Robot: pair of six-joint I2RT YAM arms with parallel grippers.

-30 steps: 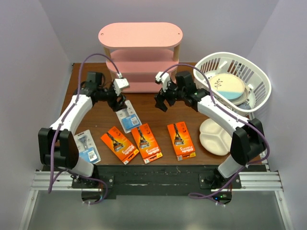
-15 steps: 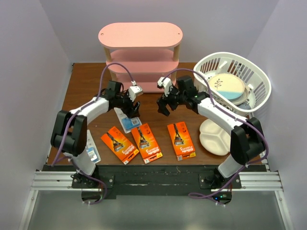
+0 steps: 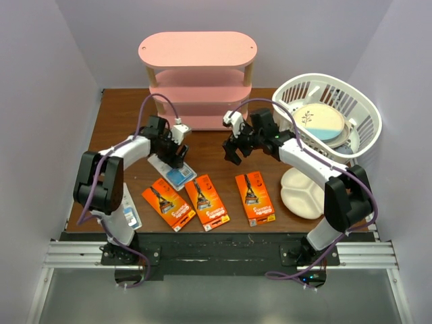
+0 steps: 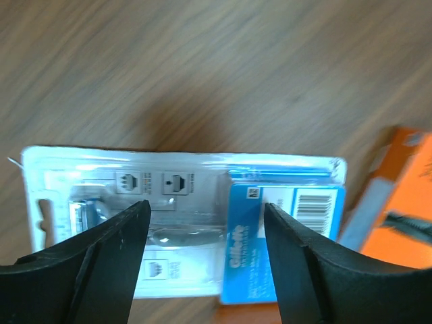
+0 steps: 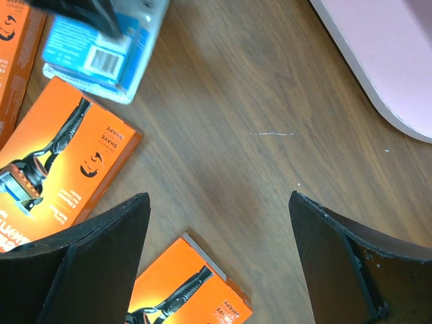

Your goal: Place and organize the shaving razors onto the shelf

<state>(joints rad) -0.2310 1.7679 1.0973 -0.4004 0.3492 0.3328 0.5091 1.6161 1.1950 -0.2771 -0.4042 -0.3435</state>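
Note:
The shaving razors lie flat on the brown table. Three orange packs (image 3: 168, 204) (image 3: 206, 201) (image 3: 255, 198) form a row near the front. A white-and-blue blister pack (image 3: 173, 173) (image 4: 182, 223) lies behind them, and my left gripper (image 3: 177, 152) (image 4: 206, 216) hangs open just above it, a finger on either side of its middle. A second blister pack (image 3: 129, 213) is half hidden by the left arm. My right gripper (image 3: 233, 147) (image 5: 219, 202) is open over bare table, with nothing between its fingers. The pink shelf (image 3: 197, 51) stands at the back, its boards bare.
A white slatted basket (image 3: 360, 111) holding plates stands at the back right. A white divided plate (image 3: 302, 194) lies in front of it, right of the orange packs. The shelf's bottom board edge (image 5: 385, 61) is just beyond the right gripper.
My left arm has swung inward and its gripper has come down over the blister pack, which now lies slightly more turned. The right gripper has drifted a little to the right.

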